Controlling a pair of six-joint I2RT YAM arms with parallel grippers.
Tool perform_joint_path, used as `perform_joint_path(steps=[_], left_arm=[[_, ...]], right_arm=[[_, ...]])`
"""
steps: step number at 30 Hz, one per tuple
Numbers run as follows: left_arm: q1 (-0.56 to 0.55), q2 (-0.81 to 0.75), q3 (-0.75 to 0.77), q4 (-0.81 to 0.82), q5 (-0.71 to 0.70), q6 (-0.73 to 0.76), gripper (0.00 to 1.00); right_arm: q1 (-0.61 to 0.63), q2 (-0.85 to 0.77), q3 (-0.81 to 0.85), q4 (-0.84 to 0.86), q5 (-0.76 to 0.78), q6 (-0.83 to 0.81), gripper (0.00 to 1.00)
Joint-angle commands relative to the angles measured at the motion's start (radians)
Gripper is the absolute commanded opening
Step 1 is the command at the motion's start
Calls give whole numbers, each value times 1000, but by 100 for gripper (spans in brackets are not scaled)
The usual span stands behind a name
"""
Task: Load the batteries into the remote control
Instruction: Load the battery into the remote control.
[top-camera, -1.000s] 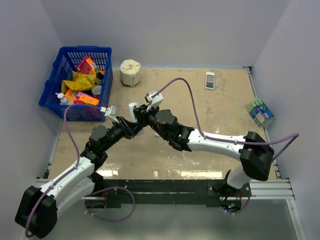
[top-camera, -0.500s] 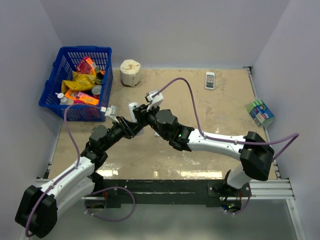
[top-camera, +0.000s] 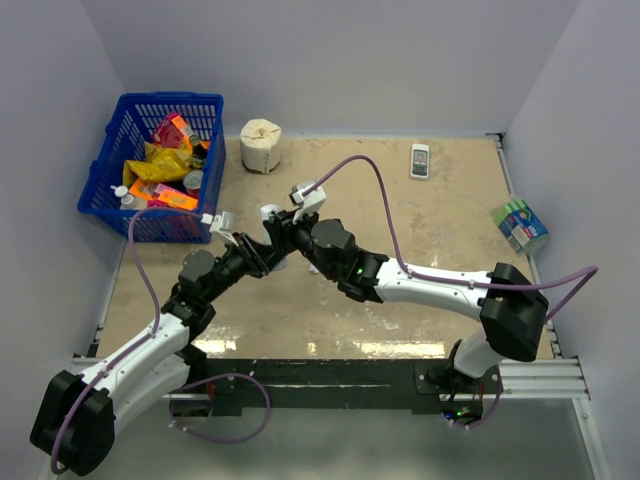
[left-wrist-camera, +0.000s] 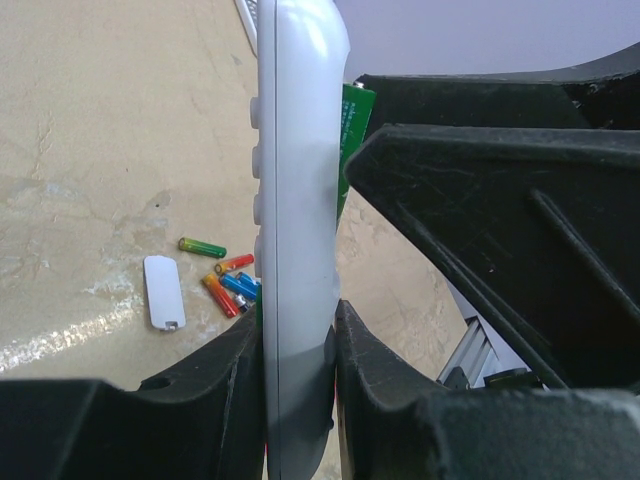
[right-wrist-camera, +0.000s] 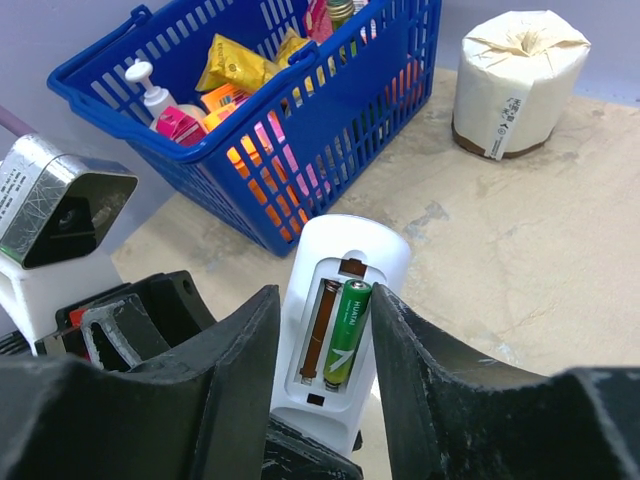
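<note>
My left gripper is shut on the lower end of the silver-white remote control, holding it upright above the table. Its back faces the right wrist view, cover off, compartment exposed. One green battery sits in the right-hand slot; the left slot shows only its bare contact strip. My right gripper is open, a finger on each side of the compartment, the right one close beside the green battery. Several loose batteries in red, blue, orange and green lie on the table below. The two grippers meet around the remote at centre-left.
The white battery cover lies beside the loose batteries. A blue basket of packets stands at the back left, with a paper roll next to it. A short white handset lies at the back, and a green-blue pack at the right edge.
My right gripper's jaws have spread wider apart around the compartment, coming off the green battery. The left gripper keeps its hold on the remote, which has barely shifted.
</note>
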Motion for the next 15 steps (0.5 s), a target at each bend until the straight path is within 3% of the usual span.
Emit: perform_joint_path(steps=[1,15], left_arm=[[-6,-14,11,126,29,-2,0],[-6,-3,7,135,42,-3,0]], right_arm=[[-10,-34,11,-2,65,-38,46],[-10,-54,50,-16,13,-65,58]])
